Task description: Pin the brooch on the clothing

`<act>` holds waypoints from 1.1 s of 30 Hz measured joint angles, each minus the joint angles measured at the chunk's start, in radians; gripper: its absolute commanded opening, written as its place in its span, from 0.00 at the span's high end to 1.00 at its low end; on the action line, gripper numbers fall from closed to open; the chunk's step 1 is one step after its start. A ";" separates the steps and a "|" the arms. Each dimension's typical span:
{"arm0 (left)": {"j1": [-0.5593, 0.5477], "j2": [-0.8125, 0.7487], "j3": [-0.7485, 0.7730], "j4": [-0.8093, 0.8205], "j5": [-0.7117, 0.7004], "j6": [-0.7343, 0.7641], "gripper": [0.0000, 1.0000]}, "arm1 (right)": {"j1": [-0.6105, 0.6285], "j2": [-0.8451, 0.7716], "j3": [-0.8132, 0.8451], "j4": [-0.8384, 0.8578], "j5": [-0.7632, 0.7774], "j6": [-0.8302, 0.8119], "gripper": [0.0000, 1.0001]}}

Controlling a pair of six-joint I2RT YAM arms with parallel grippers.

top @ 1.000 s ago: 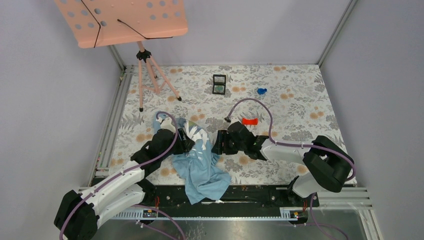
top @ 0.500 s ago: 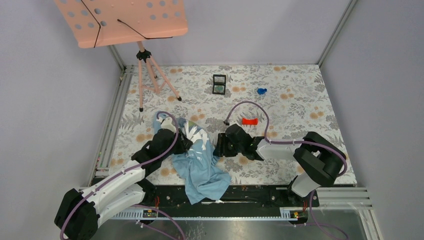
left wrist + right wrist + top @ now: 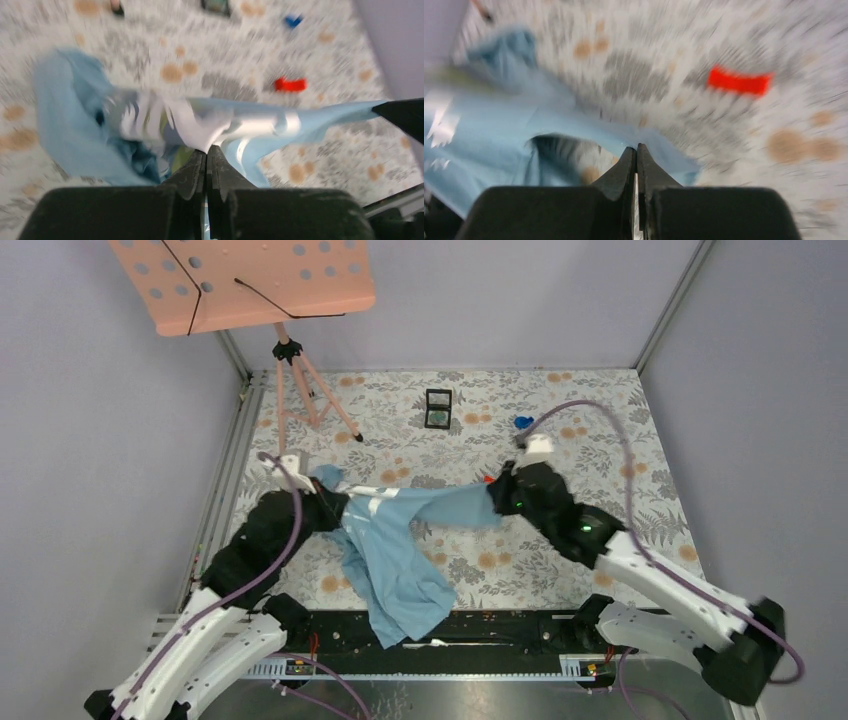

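Left pincer [image 3: 325, 508], fingers pressed together, pinches the light blue fabric T-shirt with white lettering [image 3: 400, 540] at its nine o'clock end. The right pincer [image 3: 497, 498] nips the three o'clock end, with the cloth stretched between them. At twelve o'clock on the floral tabletop [image 3: 600, 440], a small greenish-grey round brooch [image 3: 437, 420] sits in a black square case [image 3: 438, 398].

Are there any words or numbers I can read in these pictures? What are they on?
No text can be read.
White print on the blue T-shirt: crumpled and blurred, unreadable.
Small black case: too small to show any label.
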 measured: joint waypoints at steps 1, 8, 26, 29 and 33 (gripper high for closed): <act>0.002 -0.017 0.055 -0.024 -0.013 0.021 1.00 | -0.026 -0.076 0.034 -0.043 0.046 -0.038 1.00; -0.002 -0.007 0.311 -0.146 0.155 0.127 0.94 | -0.056 -0.344 0.184 -0.183 0.195 -0.171 1.00; -0.001 0.034 0.146 -0.105 0.806 0.119 0.02 | -0.069 -0.855 -0.215 -0.540 0.492 0.075 0.08; -0.001 0.136 0.166 -0.044 0.700 0.099 0.01 | -0.070 -0.842 -0.215 -0.525 0.483 0.076 0.03; 0.000 0.353 0.199 0.007 0.488 0.091 0.01 | -0.071 -0.697 -0.209 -0.476 0.404 0.072 0.03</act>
